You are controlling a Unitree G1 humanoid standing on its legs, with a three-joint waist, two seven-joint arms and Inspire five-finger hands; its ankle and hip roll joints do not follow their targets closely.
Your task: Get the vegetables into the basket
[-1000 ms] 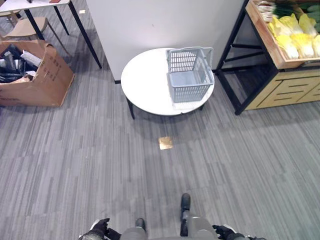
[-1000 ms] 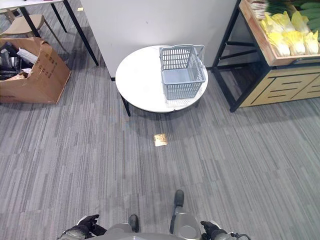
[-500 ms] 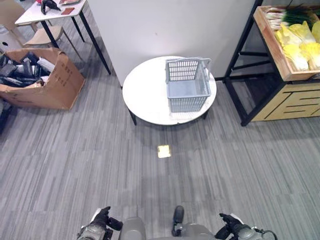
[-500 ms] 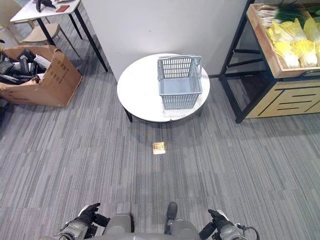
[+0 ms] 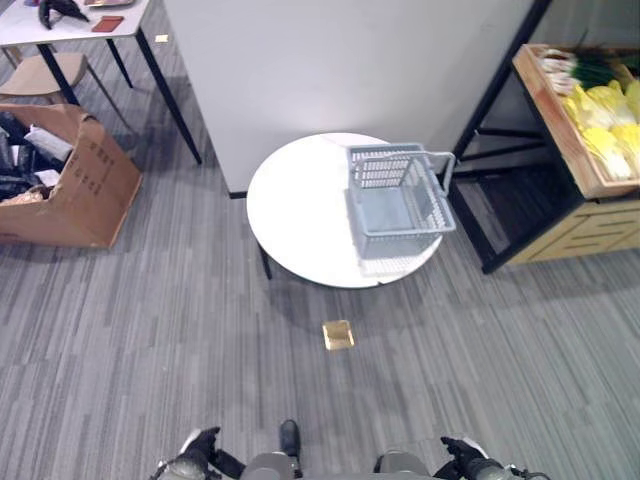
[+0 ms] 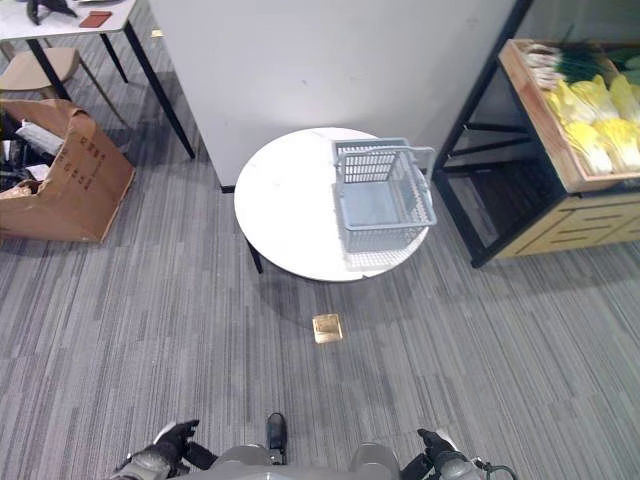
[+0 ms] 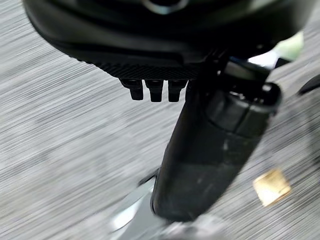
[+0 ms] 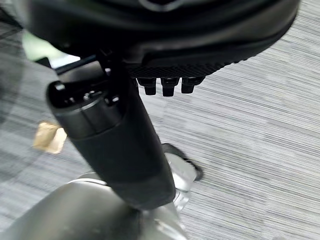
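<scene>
Both hands hang low and hold nothing, well short of the basket and the vegetables.

The left hand (image 5: 198, 446) and right hand (image 6: 437, 459) show at the near edge of the head views. In each wrist view the thumb (image 7: 210, 150) juts forward and the short fingers (image 7: 152, 90) sit in a row beside it, open with only grey floor past them; the right hand's fingers (image 8: 170, 86) look the same, open on nothing. Far ahead of the fingertips, the grey basket (image 6: 383, 195) stands upright on the right side of a round white table (image 6: 285, 215), with no vegetables in it. The yellow-green vegetables (image 6: 595, 125) lie in a wooden crate on a rack (image 6: 480, 205) further ahead and to the right. A small brass plate (image 6: 326, 327) sits in the floor between the hands and the table.
</scene>
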